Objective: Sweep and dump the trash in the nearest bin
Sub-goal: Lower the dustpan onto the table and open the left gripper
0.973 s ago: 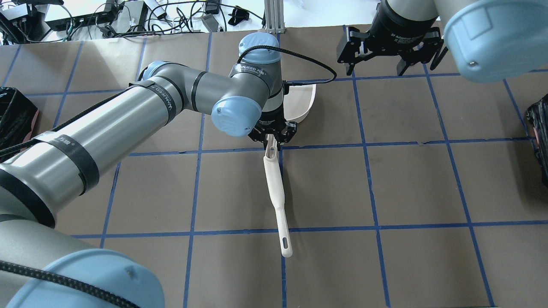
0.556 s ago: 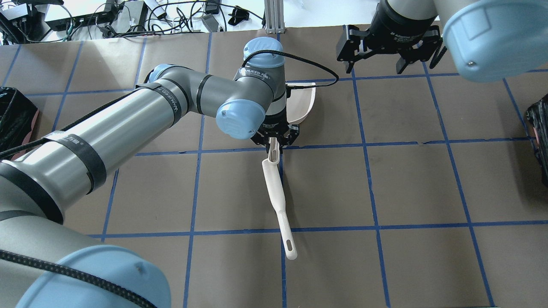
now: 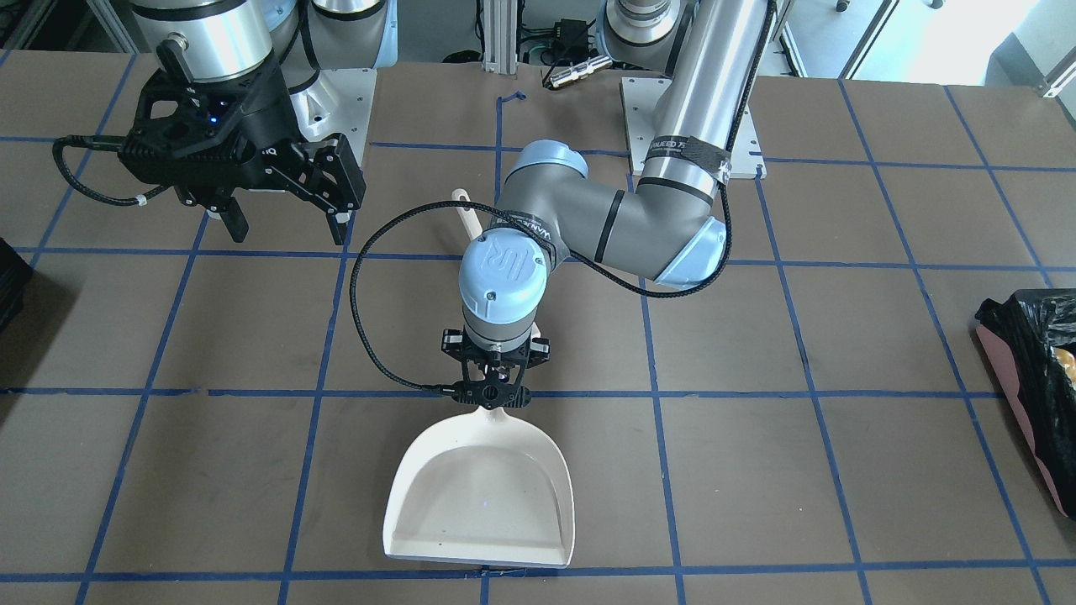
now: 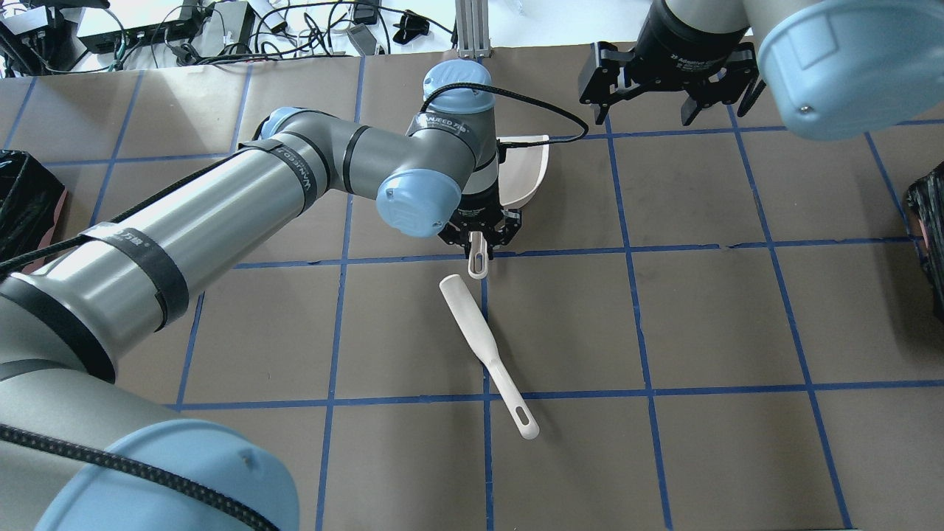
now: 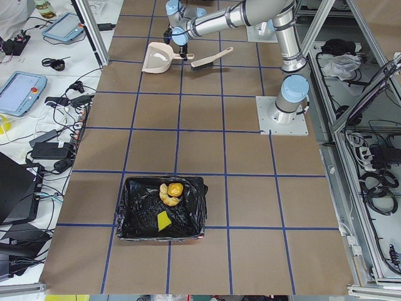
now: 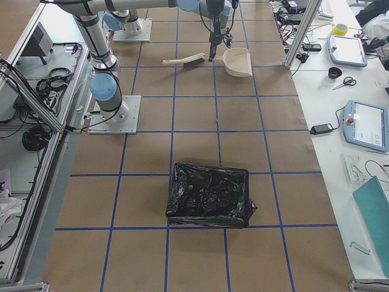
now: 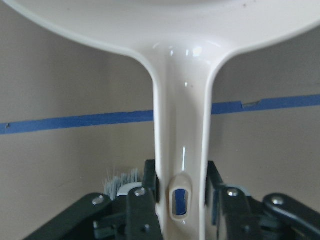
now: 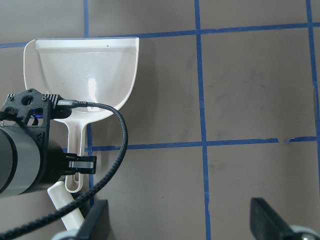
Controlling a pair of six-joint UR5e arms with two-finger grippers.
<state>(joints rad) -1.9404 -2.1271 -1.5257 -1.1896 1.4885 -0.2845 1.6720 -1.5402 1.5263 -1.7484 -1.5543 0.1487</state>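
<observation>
My left gripper (image 4: pixel 479 240) is shut on the handle (image 7: pixel 180 125) of a cream dustpan (image 3: pixel 479 496) that lies flat on the table; the pan looks empty. A cream brush (image 4: pixel 476 343) lies loose on the table just behind that gripper. The trash (image 5: pixel 170 191), an orange-brown lump and a yellow wedge, sits inside the bin (image 5: pixel 122 216), which is lined with a black bag and stands far to my left; its pink side (image 3: pixel 1017 403) shows in the front view. My right gripper (image 4: pixel 667 110) is open and empty, hovering right of the dustpan.
A plain dark bag-covered container (image 6: pixel 209 194) stands far to my right, at the edge of the overhead view (image 4: pixel 929 236). Blue tape lines grid the brown table (image 4: pixel 708 317). Cables and devices lie beyond the far table edge (image 4: pixel 221 29).
My left gripper has shifted slightly right and forward with the dustpan. The brush has swung: its head end moved left away from the gripper, its handle end moved right.
</observation>
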